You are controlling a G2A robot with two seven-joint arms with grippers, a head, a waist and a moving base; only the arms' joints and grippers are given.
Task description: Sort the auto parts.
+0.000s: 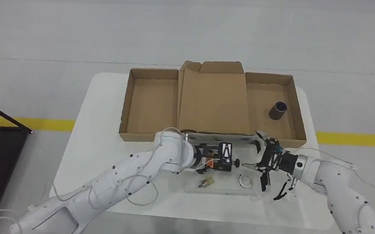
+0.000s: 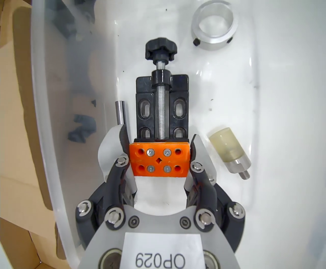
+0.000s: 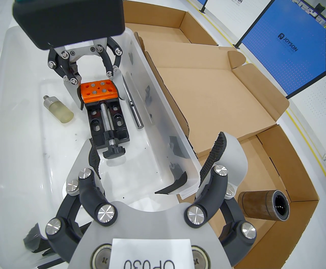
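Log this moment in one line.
left gripper: shut on black vise with orange block, in clear plastic tray | right gripper: open, by tray | brown metal cylinder: in cardboard box

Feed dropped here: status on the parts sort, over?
Left gripper shut on vise, orange end. Right gripper open, empty, near tray corner. Pin close beside vise.

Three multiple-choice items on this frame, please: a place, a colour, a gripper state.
1. Where is the dark cylinder? A. on the table B. in an end compartment of the cardboard box C. in a gripper
2. What colour is the vise block clamped by the left gripper? A. blue B. orange C. green
3. The right gripper is: A. open, empty B. shut on a part C. shut, empty
Key: 1 B, it lies on that compartment's floor; 2 B, the left wrist view shows orange; 3 A, its fingers stand wide apart.
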